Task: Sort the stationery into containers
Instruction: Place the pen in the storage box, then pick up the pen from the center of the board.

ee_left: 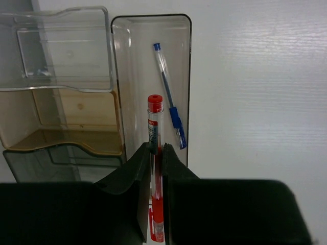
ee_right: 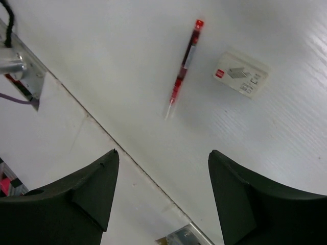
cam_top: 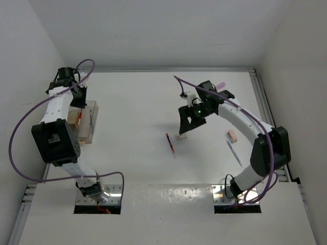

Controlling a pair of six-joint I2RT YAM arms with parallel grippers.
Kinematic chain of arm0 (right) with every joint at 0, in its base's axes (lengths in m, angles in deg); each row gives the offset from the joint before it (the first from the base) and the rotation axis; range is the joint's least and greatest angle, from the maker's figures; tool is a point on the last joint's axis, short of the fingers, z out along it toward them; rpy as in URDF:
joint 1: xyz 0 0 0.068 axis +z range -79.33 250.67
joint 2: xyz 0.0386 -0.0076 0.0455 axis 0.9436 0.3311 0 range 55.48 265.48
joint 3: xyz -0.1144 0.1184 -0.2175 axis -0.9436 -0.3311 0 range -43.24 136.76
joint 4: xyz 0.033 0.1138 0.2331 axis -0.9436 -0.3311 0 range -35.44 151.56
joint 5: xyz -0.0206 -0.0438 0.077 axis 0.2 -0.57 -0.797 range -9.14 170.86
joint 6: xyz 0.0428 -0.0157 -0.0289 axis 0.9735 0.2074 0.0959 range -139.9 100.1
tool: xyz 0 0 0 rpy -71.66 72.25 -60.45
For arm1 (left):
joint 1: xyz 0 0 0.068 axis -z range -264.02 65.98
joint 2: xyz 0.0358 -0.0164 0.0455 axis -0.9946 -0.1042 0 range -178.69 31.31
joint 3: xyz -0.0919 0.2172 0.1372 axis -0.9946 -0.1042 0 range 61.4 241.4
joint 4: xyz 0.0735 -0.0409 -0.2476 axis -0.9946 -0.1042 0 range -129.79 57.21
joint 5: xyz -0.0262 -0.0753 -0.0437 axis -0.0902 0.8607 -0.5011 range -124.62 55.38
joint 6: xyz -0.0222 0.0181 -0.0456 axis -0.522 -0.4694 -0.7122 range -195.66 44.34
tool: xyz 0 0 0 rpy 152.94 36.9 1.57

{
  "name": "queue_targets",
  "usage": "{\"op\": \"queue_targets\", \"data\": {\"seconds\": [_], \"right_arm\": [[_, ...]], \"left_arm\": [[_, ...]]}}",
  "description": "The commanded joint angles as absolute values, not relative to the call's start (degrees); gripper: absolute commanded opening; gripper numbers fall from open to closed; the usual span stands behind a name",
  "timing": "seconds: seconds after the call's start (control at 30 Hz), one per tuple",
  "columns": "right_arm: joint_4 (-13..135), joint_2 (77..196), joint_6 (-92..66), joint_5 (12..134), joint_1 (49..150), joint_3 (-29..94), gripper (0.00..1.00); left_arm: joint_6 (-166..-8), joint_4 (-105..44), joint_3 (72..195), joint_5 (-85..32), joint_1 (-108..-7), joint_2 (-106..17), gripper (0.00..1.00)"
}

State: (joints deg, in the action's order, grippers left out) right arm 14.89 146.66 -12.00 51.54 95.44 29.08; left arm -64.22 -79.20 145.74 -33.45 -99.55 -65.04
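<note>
The left gripper [ee_left: 156, 150] pinches a red pen [ee_left: 155, 115] over the long clear bin [ee_left: 134, 61], where a blue pen [ee_left: 168, 97] lies. The right gripper [ee_right: 163, 155] is spread wide above a second red pen [ee_right: 185, 61] and a white box of staples on the table [ee_right: 102, 51].

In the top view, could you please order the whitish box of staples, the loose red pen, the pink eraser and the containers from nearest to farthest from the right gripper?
From the right gripper:
1. whitish box of staples, just beneath the jaws.
2. red pen, slightly left of that.
3. pink eraser, off to the right.
4. containers, far left.
</note>
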Motion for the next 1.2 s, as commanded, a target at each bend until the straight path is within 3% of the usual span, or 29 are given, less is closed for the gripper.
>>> {"op": "queue_targets", "data": {"seconds": [0.0,0.23,0.4,0.43,0.57,0.77,0.8,0.87,0.9,1.17], "right_arm": [[15.9,146.4,-13.1,53.4,94.8,28.0,0.70],[17.8,147.6,-10.5,54.3,94.6,24.4,0.67],[18.2,149.0,-10.0,54.3,94.6,24.0,0.67],[18.3,149.3,-9.7,54.9,94.7,24.0,0.67],[19.2,149.7,-8.0,59.2,96.4,23.8,0.65],[21.2,150.3,-3.1,68.1,103.4,23.0,0.57],[21.2,150.5,-2.7,69.0,104.4,23.0,0.56],[21.3,151.5,-1.6,71.0,107.1,23.2,0.56],[21.4,151.8,-1.2,71.8,108.2,23.3,0.56],[22.4,158.4,1.7,76.5,113.5,24.4,0.49]], "left_arm": [[-62.4,-75.1,146.0,-35.9,-100.1,-65.6,0.00],[-65.4,-72.4,142.7,-37.7,-100.5,-68.5,0.00],[-67.0,-71.5,141.5,-37.5,-100.5,-69.8,0.16],[-67.0,-71.5,141.4,-37.2,-100.5,-69.8,0.28],[-67.0,-71.7,142.7,-35.0,-100.3,-68.4,0.52],[-68.0,-67.4,143.6,-30.4,-100.4,-57.8,0.56],[-68.3,-65.8,143.4,-29.1,-100.0,-56.2,0.70],[-69.0,-63.5,142.9,-27.9,-99.5,-50.9,0.85],[-69.1,-63.1,142.1,-27.3,-98.9,-49.3,1.00],[-71.1,-64.6,141.6,-25.7,-96.7,-41.3,1.00]]}}
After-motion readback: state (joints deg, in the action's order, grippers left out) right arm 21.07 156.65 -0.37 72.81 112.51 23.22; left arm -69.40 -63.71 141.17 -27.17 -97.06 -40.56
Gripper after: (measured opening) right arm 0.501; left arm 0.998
